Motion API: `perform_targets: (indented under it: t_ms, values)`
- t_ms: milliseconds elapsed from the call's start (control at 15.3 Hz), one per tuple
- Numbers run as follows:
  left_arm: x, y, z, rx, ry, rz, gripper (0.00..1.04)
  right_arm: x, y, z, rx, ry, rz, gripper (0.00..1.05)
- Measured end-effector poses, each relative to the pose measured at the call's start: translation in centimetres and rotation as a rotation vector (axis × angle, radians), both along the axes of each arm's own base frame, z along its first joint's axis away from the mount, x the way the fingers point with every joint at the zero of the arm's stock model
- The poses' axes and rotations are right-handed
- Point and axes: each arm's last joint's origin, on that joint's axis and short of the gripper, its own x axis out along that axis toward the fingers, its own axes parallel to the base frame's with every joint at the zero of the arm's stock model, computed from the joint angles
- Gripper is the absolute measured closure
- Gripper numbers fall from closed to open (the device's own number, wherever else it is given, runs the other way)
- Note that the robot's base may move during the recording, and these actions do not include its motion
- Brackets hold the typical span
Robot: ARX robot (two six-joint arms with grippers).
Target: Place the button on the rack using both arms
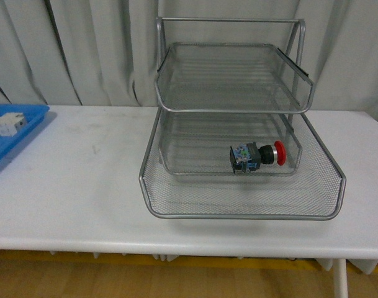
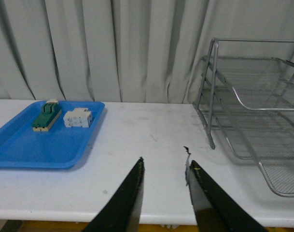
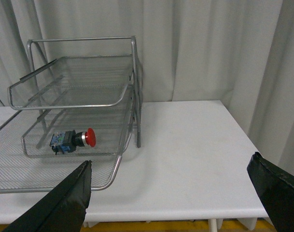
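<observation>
The button point(image 1: 257, 156), with its red cap, black collar and blue-green body, lies on its side in the lower tier of the silver wire rack point(image 1: 241, 214). The right wrist view shows the same button point(image 3: 72, 140) in the rack point(image 3: 69, 104). My right gripper point(image 3: 168, 181) stands wide open, back from the rack and apart from the button, with nothing between its fingers. My left gripper point(image 2: 163, 166) is open over the bare table, left of the rack point(image 2: 253, 108), also holding nothing. Neither arm appears in the front view.
A blue tray point(image 2: 21, 145) at the table's left holds a green-and-cream switch point(image 2: 45, 116) and a white block point(image 2: 78, 118). The same tray point(image 1: 24, 133) shows at the front view's left edge. Grey curtains hang behind the white table point(image 1: 71, 186).
</observation>
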Motion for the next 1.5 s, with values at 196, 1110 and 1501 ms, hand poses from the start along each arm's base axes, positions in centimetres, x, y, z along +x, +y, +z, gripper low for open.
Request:
perform_targets:
  t_ms: [196,1110,1501]
  values:
    - [0.0,0.0,0.0,0.0,0.0,0.0,0.38,1.2,0.1,1.3,-0.005,-0.063,0.115,0.06]
    - [0.0,0.0,0.0,0.0,0.0,0.0,0.07,17.3,9.3,-0.9,0.166,0.732,0.473,0.75]
    - [0.0,0.0,0.0,0.0,0.0,0.0,0.07,16.8,12.7,-4.8,0.072,0.88,0.581,1.03]
